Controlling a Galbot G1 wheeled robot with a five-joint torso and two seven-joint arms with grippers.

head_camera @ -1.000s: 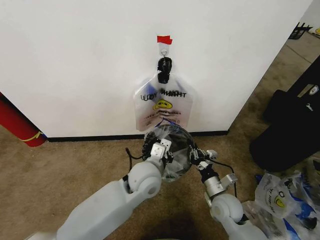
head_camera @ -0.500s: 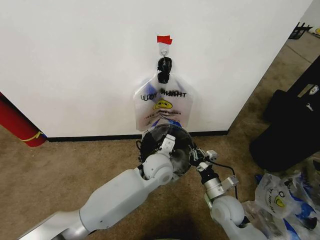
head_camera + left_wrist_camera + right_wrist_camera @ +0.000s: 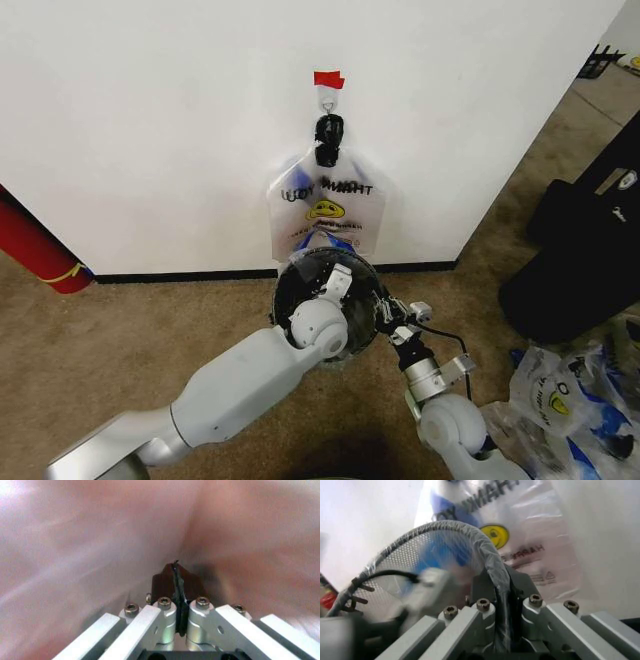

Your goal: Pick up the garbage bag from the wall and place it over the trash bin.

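Left gripper (image 3: 177, 592) shut, pushing garbage bag (image 3: 90, 547) film down inside trash bin (image 3: 325, 300), right gripper (image 3: 502, 592) clamped on bag-wrapped rim, bin close beside wall (image 3: 150, 130), bare carpet (image 3: 120, 340) left.

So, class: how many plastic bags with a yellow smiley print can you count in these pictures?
3 at least: one hanging on the wall hook, one garbage bag stretched over the trash bin, and one lying on the floor to the robot's right. That floor pile may hide more.

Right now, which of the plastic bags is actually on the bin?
The thin clear garbage bag stretched over the black mesh trash bin, pinched by the right pincer. The lettered bag hangs on the wall hook; another bag lies on the floor.
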